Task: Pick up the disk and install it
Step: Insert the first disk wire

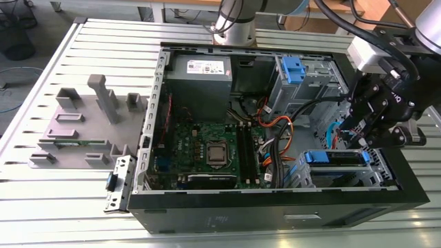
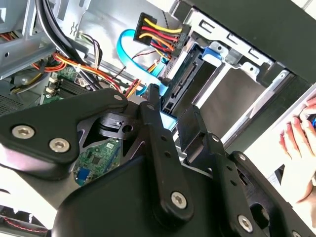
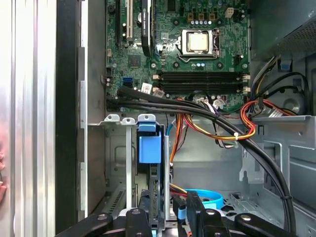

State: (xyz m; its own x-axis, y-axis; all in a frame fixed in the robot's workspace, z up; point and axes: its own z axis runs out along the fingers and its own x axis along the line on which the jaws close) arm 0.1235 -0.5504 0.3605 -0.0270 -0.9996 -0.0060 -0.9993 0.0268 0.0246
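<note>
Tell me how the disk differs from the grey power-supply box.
The power-supply box is larger, grey with a white sticker; the disk is smaller and blue-framed. The box sits in the far corner of the case; the disk sits in a near-corner bay, close by the gripper. Both are inside the open case.

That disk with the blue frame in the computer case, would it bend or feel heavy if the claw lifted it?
Probably stiff: the disk looks like a flat slab in a rigid blue frame. Likely heavy for its size, if metal. Standing on edge inside the drive cage, it should slide rather than tip.
</note>
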